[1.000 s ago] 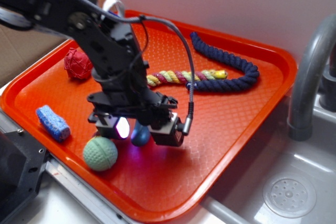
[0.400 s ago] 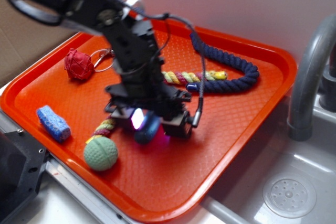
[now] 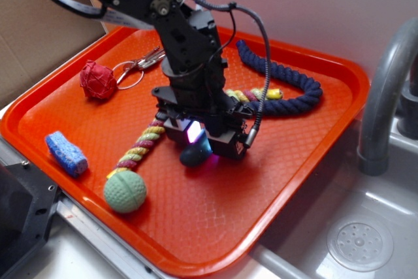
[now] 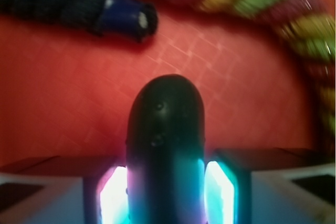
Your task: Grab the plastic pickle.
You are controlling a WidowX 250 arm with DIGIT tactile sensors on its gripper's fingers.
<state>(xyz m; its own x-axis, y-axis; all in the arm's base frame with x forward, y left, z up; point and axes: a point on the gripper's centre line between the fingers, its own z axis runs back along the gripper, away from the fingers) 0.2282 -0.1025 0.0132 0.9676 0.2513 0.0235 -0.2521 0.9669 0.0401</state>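
Observation:
The plastic pickle (image 3: 194, 155) is a smooth dark teal oblong, and my gripper (image 3: 196, 140) is shut on it, holding it just above the middle of the orange tray (image 3: 313, 129). Only its rounded end sticks out below the fingers in the exterior view. In the wrist view the pickle (image 4: 165, 129) stands between the two glowing pads (image 4: 114, 195), pinched on both sides, its tip pointing toward the ropes. The gripper (image 4: 165, 195) sits at the bottom edge of that view.
A navy rope (image 3: 287, 83) curves along the tray's back right, its end (image 4: 123, 19) near the pickle tip. A multicoloured rope (image 3: 140, 145) runs left of the gripper. A pale green ball (image 3: 125, 192), blue sponge (image 3: 65, 153), red ball (image 3: 96, 80) and keys (image 3: 134, 66) lie left. A sink (image 3: 353, 227) is at right.
The arm has moved right and toward the back of the tray, carrying the pickle away from the green ball. The multicoloured rope near the ball is now uncovered.

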